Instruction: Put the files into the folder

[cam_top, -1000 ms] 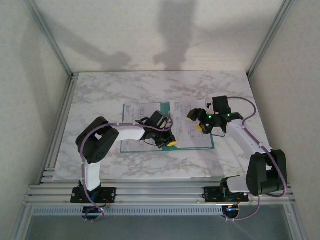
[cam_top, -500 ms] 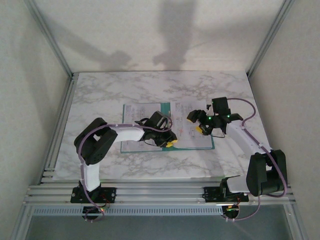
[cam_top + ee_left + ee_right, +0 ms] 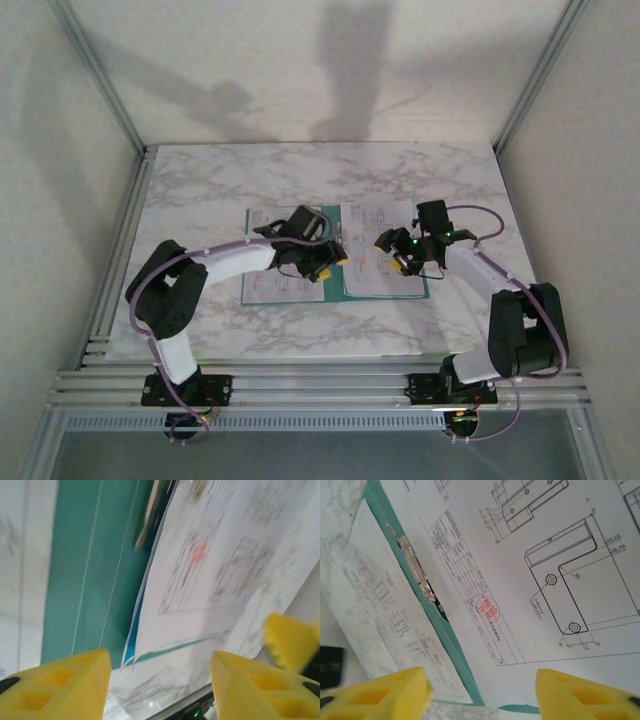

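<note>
1. Top external view. Item: folder [image 3: 331, 292], teal, lying open and flat on the marble table [image 3: 200, 180]. Contents: two files, one to each half. The left sheet [image 3: 265, 280] lies outboard of the left gripper [image 3: 330, 265]. The right sheet [image 3: 370, 280] lies under the right gripper [image 3: 393, 252] and nearer than it. Both grippers sit low over the folder's middle, near each other.

2. Left wrist view. Left gripper [image 3: 157, 690]: yellow fingers [image 3: 65, 680] spread apart, nothing between them. Ahead of it we list bare teal folder [image 3: 85, 580], with the right sheet [image 3: 215, 565] just beside, blurred. A blue strip [image 3: 131, 650] shows at that sheet's near corner; whether it belongs to this sheet or to one beneath, we cannot tell.

3. Right wrist view. Right gripper [image 3: 482, 700]: jaws parted, empty, hovering over the right sheet [image 3: 545, 580], a stamped drawing. Ahead and to its left: a strip of folder [image 3: 455, 645], a metal clip [image 3: 415, 565] along the spine, then the left sheet [image 3: 385, 615]. Whether the clip pins either sheet we cannot tell.

4. Step in hand, as we judge it: loading looks largely done, with squaring and closing left. The next move calls for moving the right gripper in over the right sheet toward the spine clip without dragging the loose sheets.
</note>
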`<state>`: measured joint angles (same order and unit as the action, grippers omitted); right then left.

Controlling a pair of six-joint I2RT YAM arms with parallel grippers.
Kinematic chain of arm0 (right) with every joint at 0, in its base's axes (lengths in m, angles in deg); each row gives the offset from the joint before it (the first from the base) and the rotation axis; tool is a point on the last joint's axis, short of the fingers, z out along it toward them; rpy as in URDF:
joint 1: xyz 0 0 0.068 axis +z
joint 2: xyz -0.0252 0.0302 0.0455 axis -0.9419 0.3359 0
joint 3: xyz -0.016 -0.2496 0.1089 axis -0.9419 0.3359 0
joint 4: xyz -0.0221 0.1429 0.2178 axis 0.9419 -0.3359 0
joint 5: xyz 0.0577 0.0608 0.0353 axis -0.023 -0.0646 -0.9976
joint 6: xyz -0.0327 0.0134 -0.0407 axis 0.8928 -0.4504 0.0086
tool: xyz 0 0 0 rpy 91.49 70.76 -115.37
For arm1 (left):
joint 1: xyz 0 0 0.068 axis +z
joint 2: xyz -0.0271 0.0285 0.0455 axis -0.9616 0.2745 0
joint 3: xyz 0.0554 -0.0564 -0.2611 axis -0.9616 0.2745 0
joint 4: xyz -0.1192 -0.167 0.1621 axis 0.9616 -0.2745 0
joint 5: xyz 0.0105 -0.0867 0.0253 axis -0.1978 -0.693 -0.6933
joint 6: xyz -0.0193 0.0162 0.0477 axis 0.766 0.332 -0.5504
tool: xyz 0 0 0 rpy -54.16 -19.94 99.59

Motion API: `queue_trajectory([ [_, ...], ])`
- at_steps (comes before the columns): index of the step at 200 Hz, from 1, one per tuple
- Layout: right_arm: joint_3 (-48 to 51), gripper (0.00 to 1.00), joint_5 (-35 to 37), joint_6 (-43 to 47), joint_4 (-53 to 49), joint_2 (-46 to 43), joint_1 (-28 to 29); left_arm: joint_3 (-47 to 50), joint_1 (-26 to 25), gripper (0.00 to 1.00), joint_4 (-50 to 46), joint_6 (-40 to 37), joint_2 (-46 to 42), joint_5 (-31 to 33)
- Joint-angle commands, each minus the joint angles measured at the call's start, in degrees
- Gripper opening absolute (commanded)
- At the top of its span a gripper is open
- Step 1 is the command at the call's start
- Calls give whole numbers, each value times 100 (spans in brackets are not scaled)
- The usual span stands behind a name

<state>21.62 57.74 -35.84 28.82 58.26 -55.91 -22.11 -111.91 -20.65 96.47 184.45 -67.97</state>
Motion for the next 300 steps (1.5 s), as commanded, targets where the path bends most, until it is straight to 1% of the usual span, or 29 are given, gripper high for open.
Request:
queue_trajectory([
  [1,82,51,87,-402,301,148,152,-292,463,45,-402,-254,-27,379],
  [22,-170,42,187,-482,315,404,394,-285,666,27,-315,-319,80,328],
  [33,-445,38,310,-443,202,617,554,-266,682,22,-353,-377,142,299],
  [42,-694,34,439,-387,55,832,682,-191,667,20,-339,-406,151,285],
  [66,-1428,26,734,-176,-280,1421,793,196,605,18,-177,-379,36,209],
  [76,-1698,25,807,-88,-361,1640,797,320,573,17,-149,-380,-35,229],
  [111,-2744,24,1125,281,-869,2374,807,729,443,16,95,-323,-222,142],
  [131,-2941,24,1462,272,-1176,2479,797,675,269,19,203,-365,-153,9],
  [149,-2760,25,1679,85,-1270,2385,805,611,136,24,267,-389,-97,-46],
  [183,-2074,28,1353,-197,-796,2337,801,636,26,27,438,-303,13,-121],
  [212,-1992,29,1284,-144,-582,2354,800,613,-8,27,454,-300,75,-148],
  [242,-2233,29,1297,-13,-547,2306,811,696,-22,26,411,-318,35,-88],
  [261,-2519,29,1230,87,-580,2428,819,827,-21,20,360,-310,-41,-21],
  [273,-2785,28,1178,154,-674,2616,831,924,-12,18,283,-315,-121,66],
  [280,-2940,27,1137,209,-707,2746,846,990,3,18,265,-314,-175,115],
  [300,-3518,17,1030,339,-858,3183,884,1207,64,16,248,-308,-340,232],
])
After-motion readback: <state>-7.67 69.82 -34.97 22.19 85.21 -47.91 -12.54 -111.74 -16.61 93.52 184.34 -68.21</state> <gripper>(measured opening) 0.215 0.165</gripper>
